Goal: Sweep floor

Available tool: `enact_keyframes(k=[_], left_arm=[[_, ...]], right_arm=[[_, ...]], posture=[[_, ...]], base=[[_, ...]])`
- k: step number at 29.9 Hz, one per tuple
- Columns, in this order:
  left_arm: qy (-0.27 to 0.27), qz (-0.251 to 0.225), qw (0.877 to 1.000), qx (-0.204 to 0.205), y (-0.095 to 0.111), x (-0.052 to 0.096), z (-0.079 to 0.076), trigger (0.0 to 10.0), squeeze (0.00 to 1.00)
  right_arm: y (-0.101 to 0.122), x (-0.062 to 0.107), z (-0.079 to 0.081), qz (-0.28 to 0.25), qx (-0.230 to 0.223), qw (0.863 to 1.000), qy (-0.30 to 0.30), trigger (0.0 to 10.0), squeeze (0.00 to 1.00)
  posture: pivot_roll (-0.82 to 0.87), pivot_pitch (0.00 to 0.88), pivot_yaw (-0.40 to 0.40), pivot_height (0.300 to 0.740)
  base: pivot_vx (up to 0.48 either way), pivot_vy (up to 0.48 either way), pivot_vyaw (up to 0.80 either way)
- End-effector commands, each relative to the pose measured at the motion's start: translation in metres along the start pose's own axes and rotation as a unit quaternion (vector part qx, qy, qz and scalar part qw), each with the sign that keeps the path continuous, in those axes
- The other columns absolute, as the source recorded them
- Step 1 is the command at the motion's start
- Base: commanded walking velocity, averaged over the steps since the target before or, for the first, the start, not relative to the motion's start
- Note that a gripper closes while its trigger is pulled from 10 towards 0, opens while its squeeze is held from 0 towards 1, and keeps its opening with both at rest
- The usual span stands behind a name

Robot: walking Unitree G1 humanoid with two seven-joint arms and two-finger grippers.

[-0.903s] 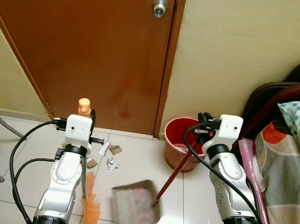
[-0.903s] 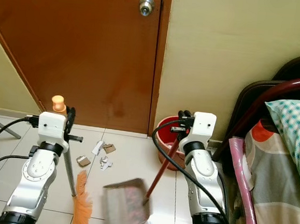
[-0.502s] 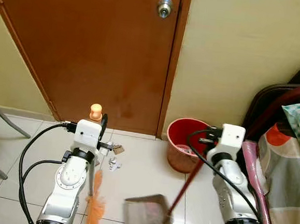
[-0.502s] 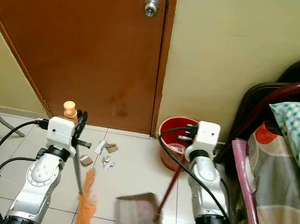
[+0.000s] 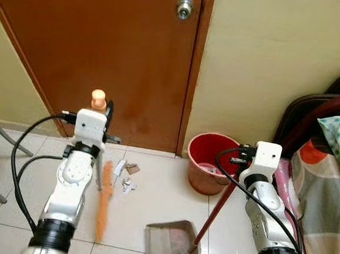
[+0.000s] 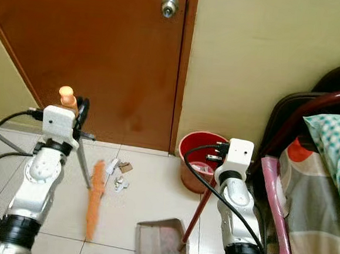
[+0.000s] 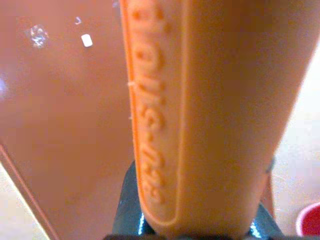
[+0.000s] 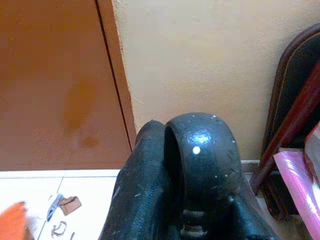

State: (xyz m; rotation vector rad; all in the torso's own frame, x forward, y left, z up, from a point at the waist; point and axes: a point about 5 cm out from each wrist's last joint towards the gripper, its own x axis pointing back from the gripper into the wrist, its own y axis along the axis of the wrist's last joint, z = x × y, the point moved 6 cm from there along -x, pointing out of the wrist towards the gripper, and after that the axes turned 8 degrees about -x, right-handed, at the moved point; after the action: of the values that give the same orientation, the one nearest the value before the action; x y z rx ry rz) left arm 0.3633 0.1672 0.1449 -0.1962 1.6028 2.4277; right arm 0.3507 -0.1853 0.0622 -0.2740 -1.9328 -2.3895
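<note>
The left pincer [image 5: 103, 111] was closed on the broom [image 5: 103, 199] just below its orange top. Its orange bristles had swung farther out since half a second earlier and now lay on the tiled floor [image 5: 153, 190], just left of the paper scraps [image 5: 125, 176]. The right pincer [image 5: 242, 155] gripped the dustpan [image 5: 169, 244] by its red handle, near the red bucket [image 5: 209, 162], much as before.

Head stereo pair: aimed forward and down at floor [image 5: 153, 190], door [image 5: 105, 51] and bucket [image 5: 210, 159]; same scene in both eyes, slightly offset. Left wrist view: pressed close against broom handle [image 7: 200, 110], door behind. Right wrist view: looking along finger [image 8: 200, 150] toward door and wall [image 8: 200, 55].
</note>
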Motion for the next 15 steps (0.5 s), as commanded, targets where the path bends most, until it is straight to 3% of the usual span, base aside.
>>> enact_keyframes(k=[1, 6, 15], left_arm=[[0.003, -0.013, 1.000, -0.005, 0.005, -0.009, 0.006, 10.0, 0.00], [-0.035, -0.016, 0.999, 0.000, 0.007, -0.028, -0.008, 10.0, 0.00], [-0.081, -0.038, 0.996, 0.013, 0.012, -0.036, -0.033, 10.0, 0.00]], right_arm=[[0.014, -0.002, 0.003, -0.021, 0.002, 1.000, 0.004, 10.0, 0.00], [0.025, -0.001, 0.005, -0.038, -0.003, 0.999, 0.007, 10.0, 0.00], [0.041, 0.004, -0.006, -0.061, -0.014, 0.998, -0.022, 10.0, 0.00]], posture=[[-0.05, 0.065, -0.010, 0.740], [-0.08, 0.079, -0.013, 0.740], [-0.12, 0.117, -0.015, 0.740]], base=[[0.000, 0.000, 0.00], [0.000, 0.000, 0.00], [0.000, 0.000, 0.00]])
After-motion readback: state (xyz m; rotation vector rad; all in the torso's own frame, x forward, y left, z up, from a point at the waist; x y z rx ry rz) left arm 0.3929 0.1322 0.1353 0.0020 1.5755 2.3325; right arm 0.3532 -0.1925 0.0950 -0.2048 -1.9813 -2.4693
